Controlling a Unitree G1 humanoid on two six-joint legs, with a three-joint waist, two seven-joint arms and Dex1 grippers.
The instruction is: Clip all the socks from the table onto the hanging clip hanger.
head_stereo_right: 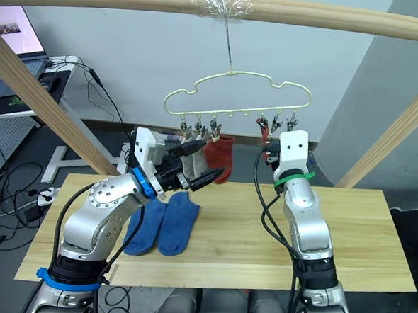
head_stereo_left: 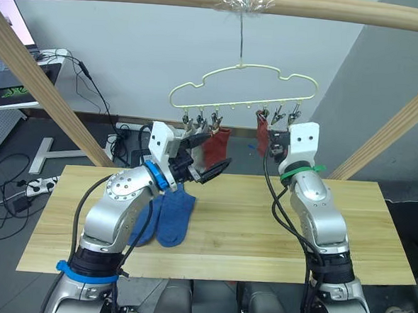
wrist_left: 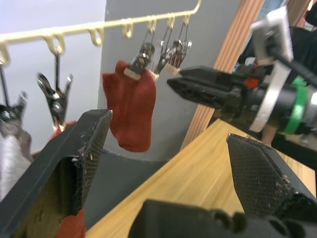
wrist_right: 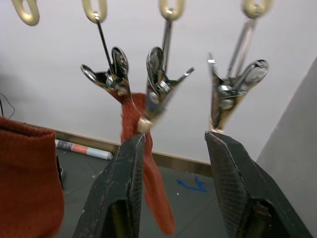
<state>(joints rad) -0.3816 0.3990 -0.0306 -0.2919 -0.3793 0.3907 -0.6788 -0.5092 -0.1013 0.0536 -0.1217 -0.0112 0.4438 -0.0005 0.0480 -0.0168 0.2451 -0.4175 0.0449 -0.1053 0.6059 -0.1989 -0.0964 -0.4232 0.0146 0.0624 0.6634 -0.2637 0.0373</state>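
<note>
Both arms up at the clip hanger, two blue socks flat on the worktop.

Left side first: the left gripper is raised under the hanger's left clips, fingers apart and holding nothing, and its body covers part of the grey sock hanging there, so the head views cannot settle how many grey ones hang. Next along, a rust red sock hangs clipped. The left arm overlaps the upper ends of the blue pair. Over to the right, the right gripper sits just below the right-hand clips, fingers spread and empty; from the head its wrist block hides those fingers but not the second rust red sock, while its wrist view shows that sock pinched in a clip and two bare clips beside it.
</note>
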